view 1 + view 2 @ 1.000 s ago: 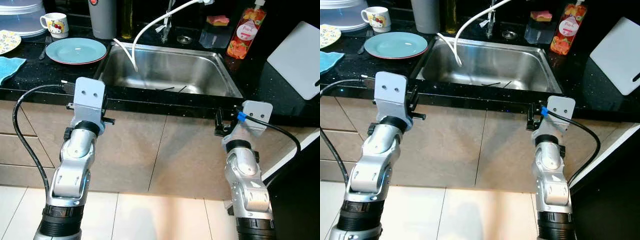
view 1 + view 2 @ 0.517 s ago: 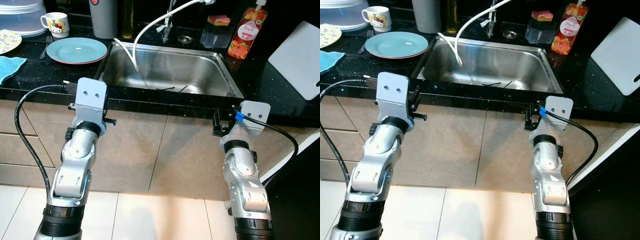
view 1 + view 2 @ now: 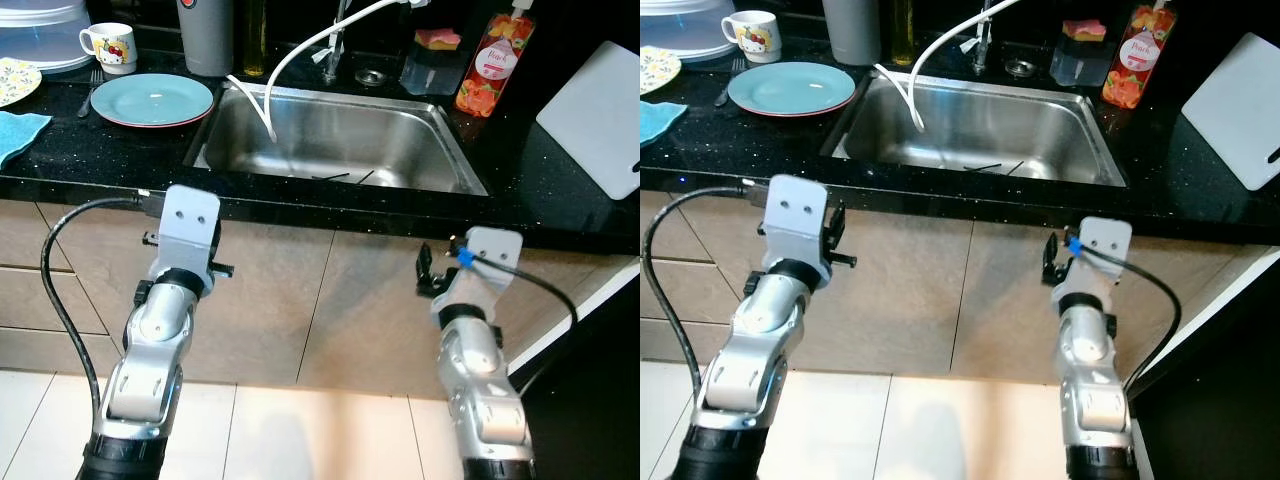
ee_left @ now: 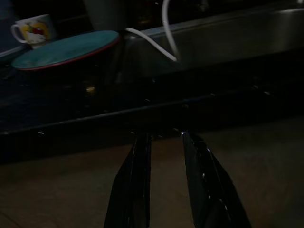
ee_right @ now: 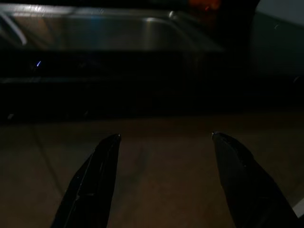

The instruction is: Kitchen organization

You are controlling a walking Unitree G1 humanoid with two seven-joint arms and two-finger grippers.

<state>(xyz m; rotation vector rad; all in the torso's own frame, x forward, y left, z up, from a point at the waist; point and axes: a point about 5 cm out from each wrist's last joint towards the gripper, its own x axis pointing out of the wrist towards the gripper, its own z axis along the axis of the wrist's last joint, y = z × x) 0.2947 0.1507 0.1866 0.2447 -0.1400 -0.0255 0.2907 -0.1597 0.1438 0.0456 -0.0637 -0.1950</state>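
Left claw (image 4: 164,142) and right claw (image 5: 164,137), both released and empty, lowered in front of the table (image 3: 90,160) edge since a second ago. Teal plate (image 3: 152,100) untouched beside sink (image 3: 335,140); organizing apparently not begun.

— What do we have on the counter (image 3: 90,150)?
— A sink (image 3: 335,140) in the middle, a plate (image 3: 152,100) to its left with a mug (image 3: 108,45) behind, and a cutting board (image 3: 595,115) far right.
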